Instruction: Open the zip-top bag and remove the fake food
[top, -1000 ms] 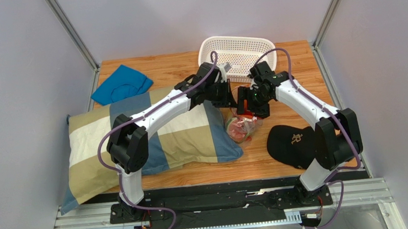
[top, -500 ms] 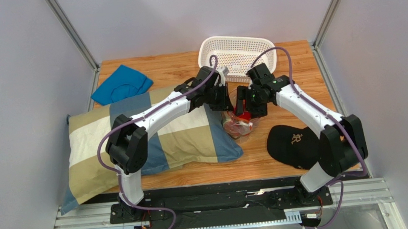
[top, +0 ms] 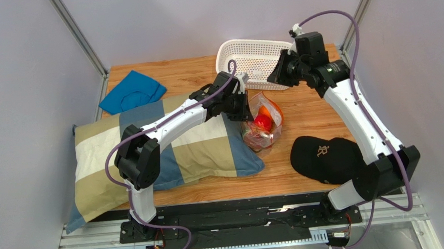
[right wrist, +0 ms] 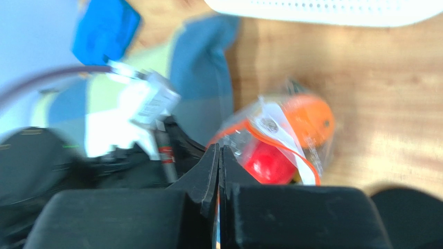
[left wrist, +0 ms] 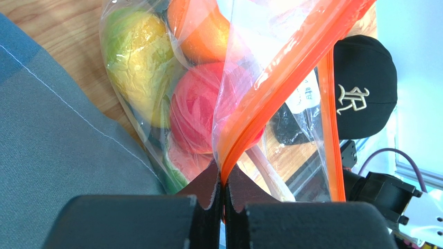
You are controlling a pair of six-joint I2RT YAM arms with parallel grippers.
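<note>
The clear zip-top bag (top: 263,125) lies on the wooden table beside the pillow, its orange zip strip (left wrist: 283,72) parted so the mouth gapes. Inside shows the fake food: a red apple (left wrist: 195,111), an orange (left wrist: 200,31) and a yellow-green piece (left wrist: 135,57). My left gripper (left wrist: 223,174) is shut on one side of the zip strip at the bag's left edge (top: 243,111). My right gripper (right wrist: 219,150) is shut with nothing in it, raised above and behind the bag, near the basket (top: 280,75). In the right wrist view the bag (right wrist: 281,129) lies below, a little blurred.
A white perforated basket (top: 257,56) stands at the back of the table. A black cap (top: 324,157) lies front right of the bag. A checked pillow (top: 165,149) fills the left side, with a blue cloth (top: 132,90) behind it. Grey walls close both sides.
My right gripper left the bag's mouth, shut, and swung up and back right toward the basket. The bag's mouth now gapes wider. The left gripper kept its hold.
</note>
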